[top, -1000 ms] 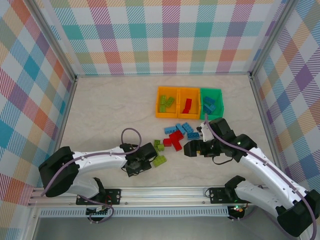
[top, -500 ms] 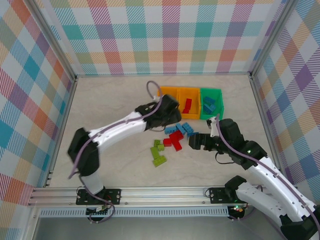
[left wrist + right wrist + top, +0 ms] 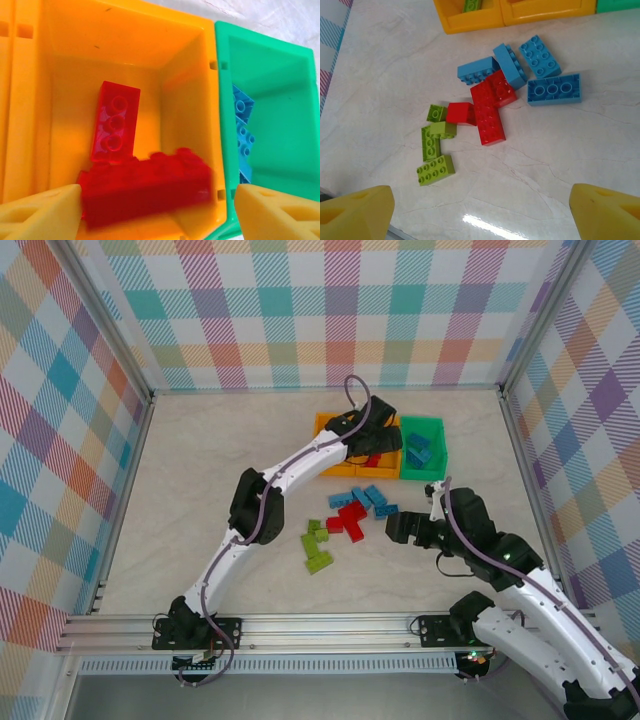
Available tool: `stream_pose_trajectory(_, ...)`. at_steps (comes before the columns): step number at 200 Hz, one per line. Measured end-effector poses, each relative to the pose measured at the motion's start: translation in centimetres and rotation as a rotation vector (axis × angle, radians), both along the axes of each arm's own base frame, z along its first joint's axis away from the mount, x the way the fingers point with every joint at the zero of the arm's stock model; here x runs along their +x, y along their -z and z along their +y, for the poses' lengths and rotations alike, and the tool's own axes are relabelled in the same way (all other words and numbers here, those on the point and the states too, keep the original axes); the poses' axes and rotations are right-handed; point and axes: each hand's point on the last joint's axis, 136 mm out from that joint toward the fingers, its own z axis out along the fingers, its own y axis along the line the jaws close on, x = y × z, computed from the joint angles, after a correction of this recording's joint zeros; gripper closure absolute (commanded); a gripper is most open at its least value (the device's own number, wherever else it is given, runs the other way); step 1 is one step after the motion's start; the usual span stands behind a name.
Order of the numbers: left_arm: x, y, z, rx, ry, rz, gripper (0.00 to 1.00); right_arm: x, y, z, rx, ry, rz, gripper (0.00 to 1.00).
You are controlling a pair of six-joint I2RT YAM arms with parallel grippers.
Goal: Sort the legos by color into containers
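My left gripper [image 3: 375, 445] hangs over the middle orange bin [image 3: 185, 80] with its jaws wide open. A blurred red brick [image 3: 145, 192] sits between its fingers, with a clear gap to the right finger [image 3: 277, 212]. Another red brick [image 3: 115, 122] lies in that bin. The green bin [image 3: 280, 100] holds blue bricks [image 3: 243, 132]. Loose blue legos [image 3: 552, 90], red legos [image 3: 489, 117] and lime legos [image 3: 435, 170] lie on the table. My right gripper [image 3: 480, 215] hovers open just short of them, holding nothing; from above it [image 3: 393, 530] is right of the pile.
The left orange bin [image 3: 470, 22] holds a lime brick [image 3: 472, 5]. The three bins [image 3: 437, 427] stand in a row near the back wall. Checked walls close in the marble table [image 3: 200, 470] on three sides. The left arm stretches diagonally across the table's middle.
My left arm swept from the near table beside the lime legos up to the middle orange bin. The right gripper drew back slightly to the right.
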Motion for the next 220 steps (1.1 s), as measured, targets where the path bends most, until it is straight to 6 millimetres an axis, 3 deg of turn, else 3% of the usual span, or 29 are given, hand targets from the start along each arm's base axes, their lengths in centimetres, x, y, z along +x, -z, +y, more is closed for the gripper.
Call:
stream_pose_trajectory(33, -0.8, -1.0, 0.0, -0.008, 0.052, 0.0, 0.17, 0.1, 1.4, -0.3, -0.017, 0.028, 0.028, 0.07)
stream_pose_trajectory(53, -3.4, -1.9, 1.1, -0.009, 0.088, 0.023, 0.17, 0.7, 2.2, -0.8, -0.055, 0.067, 0.039, 0.06)
stream_pose_trajectory(67, -5.7, -3.8, 2.6, -0.011, 0.116, 0.007, 0.17, 1.3, 2.9, -1.3, -0.098, 0.093, 0.044, 0.05)
stream_pose_trajectory(80, -8.3, -7.0, 4.1, -0.021, 0.153, -0.046, 0.16, 2.0, 3.7, -1.6, -0.15, 0.102, 0.051, 0.03)
stream_pose_trajectory(117, -16.8, -19.4, 9.6, -0.096, 0.294, -0.361, 0.18, 4.3, 7.3, -0.9, -0.294, 0.062, 0.089, 0.0)
stream_pose_trajectory(138, -20.7, -22.5, 13.7, -0.093, 0.353, -0.504, 0.19, 5.8, 9.6, -0.2, -0.353, 0.03, 0.108, 0.0)
stream_pose_trajectory(159, -23.4, -21.6, 16.9, -0.012, 0.428, -0.576, 0.21, 7.0, 11.6, 0.5, -0.389, 0.007, 0.123, 0.0)
stream_pose_trajectory(206, -29.1, -13.9, 21.4, 0.292, 0.797, -0.628, 0.1, 9.0, 16.0, 1.1, -0.472, -0.027, 0.176, 0.0)
stream_pose_trajectory(220, -30.1, -11.8, 22.2, 0.351, 0.886, -0.639, 0.07, 9.6, 16.6, 1.2, -0.497, -0.035, 0.177, 0.05)
